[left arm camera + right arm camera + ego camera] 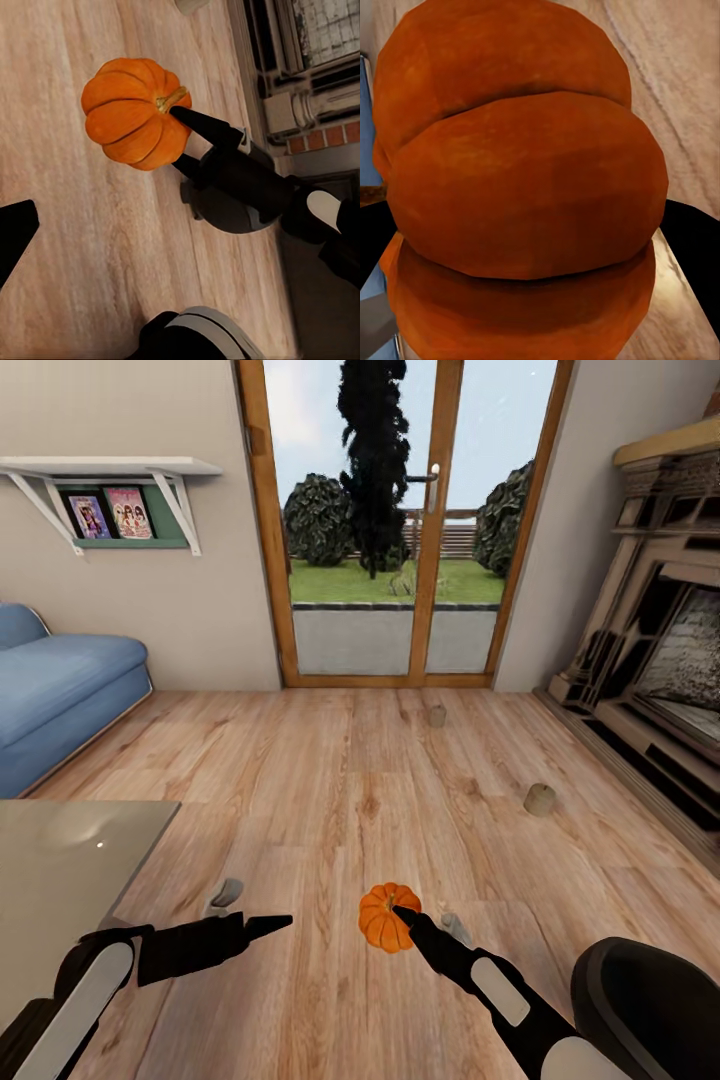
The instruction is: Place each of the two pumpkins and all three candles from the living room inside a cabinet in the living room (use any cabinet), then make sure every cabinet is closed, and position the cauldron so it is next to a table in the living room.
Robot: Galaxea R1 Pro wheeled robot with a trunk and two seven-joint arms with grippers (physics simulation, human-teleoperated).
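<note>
I have my right gripper (400, 922) closed around the round orange ribbed pumpkin (383, 918), low over the wooden floor (330, 780). My left gripper (262, 926) hangs empty, fingers together.

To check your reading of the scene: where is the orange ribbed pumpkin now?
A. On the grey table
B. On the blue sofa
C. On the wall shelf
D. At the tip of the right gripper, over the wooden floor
D: the orange ribbed pumpkin sits at the tip of the right gripper, with the wooden floor around it.
</note>
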